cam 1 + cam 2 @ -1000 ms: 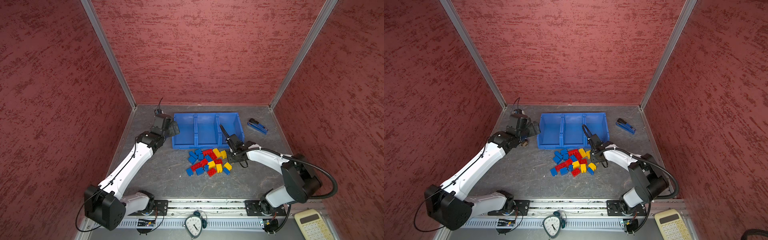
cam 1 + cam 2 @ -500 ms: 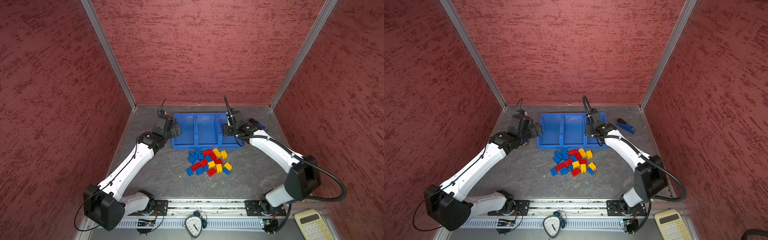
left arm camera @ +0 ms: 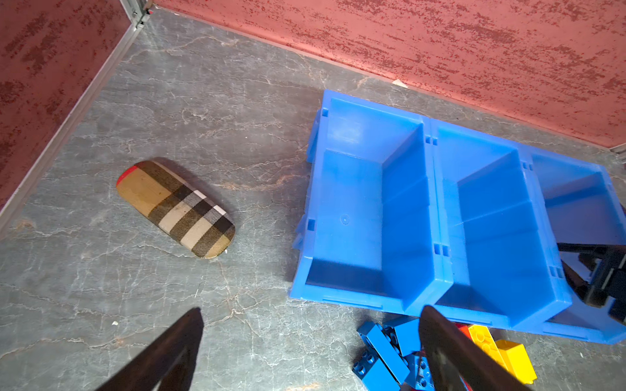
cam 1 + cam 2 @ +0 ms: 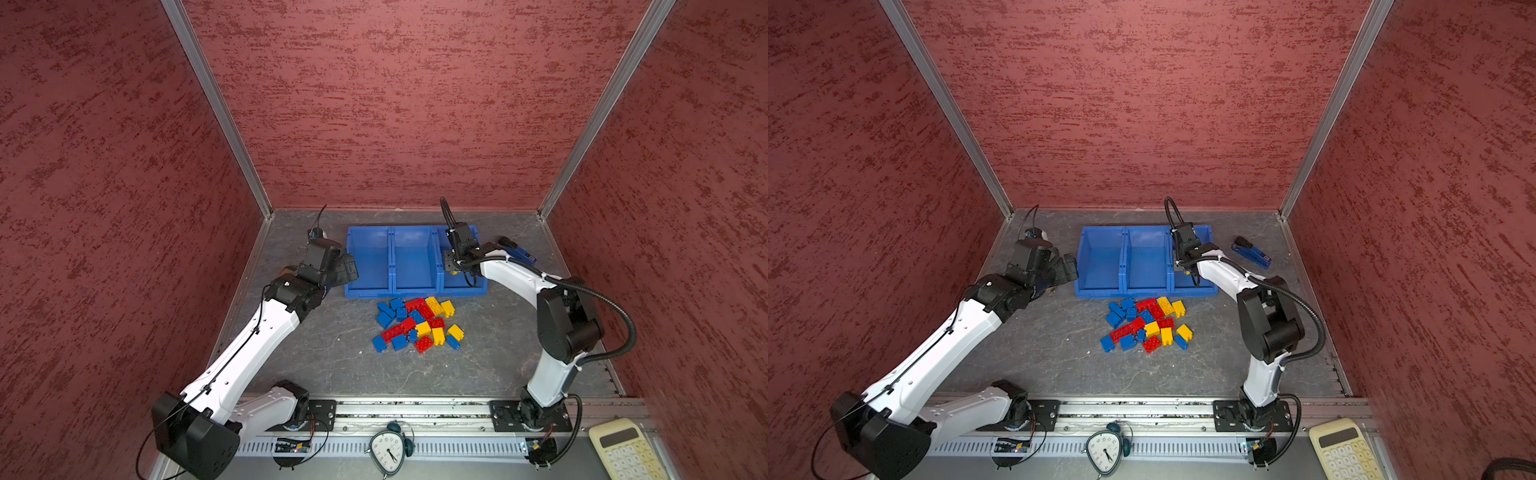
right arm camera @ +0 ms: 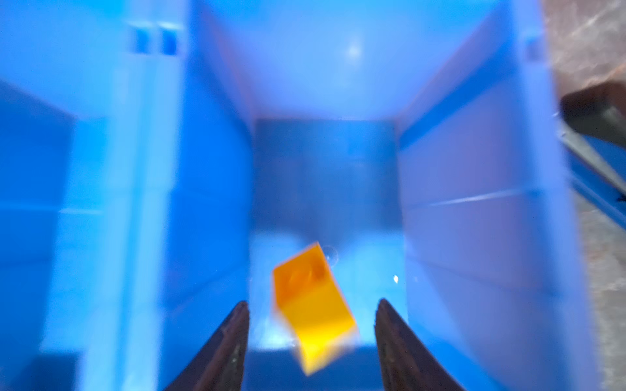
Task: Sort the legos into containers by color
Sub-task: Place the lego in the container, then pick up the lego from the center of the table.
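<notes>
Though it looks blurred, a yellow lego (image 5: 313, 304) shows inside one container (image 5: 474, 203).

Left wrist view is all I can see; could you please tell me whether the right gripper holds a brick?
Observer: No. In the right wrist view the right gripper is open, and a yellow brick, tilted and blurred, sits between its jaws inside the end bin, touching neither jaw.
Operator: Thank you. Does anything lie beyond that bin?
Observer: Yes, a stapler lies on the table beside it, apart from it.
Operator: And how much is left to sort?
Observer: In both top views the pile looks like about twenty red, blue and yellow bricks, all on the table in front of the bins.
</notes>
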`<state>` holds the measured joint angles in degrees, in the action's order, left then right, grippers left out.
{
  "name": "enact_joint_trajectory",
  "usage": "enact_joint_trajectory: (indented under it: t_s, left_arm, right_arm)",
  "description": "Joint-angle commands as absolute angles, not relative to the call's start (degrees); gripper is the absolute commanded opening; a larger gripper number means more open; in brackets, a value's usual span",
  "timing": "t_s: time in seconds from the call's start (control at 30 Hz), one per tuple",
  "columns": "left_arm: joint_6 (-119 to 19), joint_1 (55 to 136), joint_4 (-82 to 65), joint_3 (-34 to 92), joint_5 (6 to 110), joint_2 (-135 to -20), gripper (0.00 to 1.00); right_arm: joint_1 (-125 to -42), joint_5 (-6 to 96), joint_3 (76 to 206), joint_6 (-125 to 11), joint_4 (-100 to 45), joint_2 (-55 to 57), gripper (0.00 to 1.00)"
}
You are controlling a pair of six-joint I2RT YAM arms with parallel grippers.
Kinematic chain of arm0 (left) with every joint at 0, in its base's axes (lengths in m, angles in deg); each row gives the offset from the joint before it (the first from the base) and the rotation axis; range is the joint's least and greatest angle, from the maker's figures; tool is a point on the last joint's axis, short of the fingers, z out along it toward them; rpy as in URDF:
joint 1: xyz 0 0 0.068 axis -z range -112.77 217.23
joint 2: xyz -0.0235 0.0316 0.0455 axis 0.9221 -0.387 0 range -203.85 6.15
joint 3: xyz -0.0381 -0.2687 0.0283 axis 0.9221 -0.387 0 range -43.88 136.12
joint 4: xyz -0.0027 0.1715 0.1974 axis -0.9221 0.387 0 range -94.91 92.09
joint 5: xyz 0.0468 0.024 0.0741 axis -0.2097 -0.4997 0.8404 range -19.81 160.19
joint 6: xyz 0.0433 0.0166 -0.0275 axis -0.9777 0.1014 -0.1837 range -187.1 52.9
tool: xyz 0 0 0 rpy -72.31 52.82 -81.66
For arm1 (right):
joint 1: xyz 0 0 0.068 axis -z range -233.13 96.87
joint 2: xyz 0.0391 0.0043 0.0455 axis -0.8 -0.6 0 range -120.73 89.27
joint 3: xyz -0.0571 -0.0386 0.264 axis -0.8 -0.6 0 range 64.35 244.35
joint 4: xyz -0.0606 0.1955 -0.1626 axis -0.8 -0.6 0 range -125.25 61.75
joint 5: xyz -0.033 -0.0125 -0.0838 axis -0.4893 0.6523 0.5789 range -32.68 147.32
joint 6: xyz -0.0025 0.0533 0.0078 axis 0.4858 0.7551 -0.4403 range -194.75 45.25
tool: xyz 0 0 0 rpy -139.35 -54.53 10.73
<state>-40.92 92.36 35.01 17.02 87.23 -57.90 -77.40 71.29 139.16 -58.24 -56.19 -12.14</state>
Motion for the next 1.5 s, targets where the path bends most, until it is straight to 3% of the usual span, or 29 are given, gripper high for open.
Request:
enact_joint_trajectory:
  t_s: [0.0,0.13,0.33,0.63,0.8,1.07,1.47]
  left_arm:
    - [-41.6,94.8,35.4,17.1,85.7,-58.6,0.99]
    - [-40.7,98.3,37.6,17.3,85.6,-59.4,0.99]
    - [-37.7,102.7,39.6,14.9,86.4,-60.4,0.99]
    - [-31.6,102.5,31.6,12.6,91.2,-60.3,0.99]
    - [-28.6,102.3,28.5,10.8,94.7,-58.7,0.99]
    - [-29.1,101.6,28.5,10.2,95.6,-56.9,1.00]
    - [-29.2,101.4,28.2,10.2,94.2,-58.2,0.99]
  right_arm:
    - [-77.4,70.2,136.9,-57.8,-59.8,-4.2,0.70]
    - [-77.3,68.0,131.4,-57.8,-63.8,2.9,0.73]
    - [-77.9,53.1,118.0,-59.7,-63.0,15.9,0.72]
    - [-80.9,46.7,112.4,-58.9,-55.9,9.8,0.68]
    - [-82.6,50.3,111.4,-57.0,-50.4,4.1,0.66]
    - [-83.2,54.9,111.0,-56.8,-48.8,-0.4,0.48]
    - [-83.4,61.2,108.9,-55.9,-50.0,4.3,0.27]
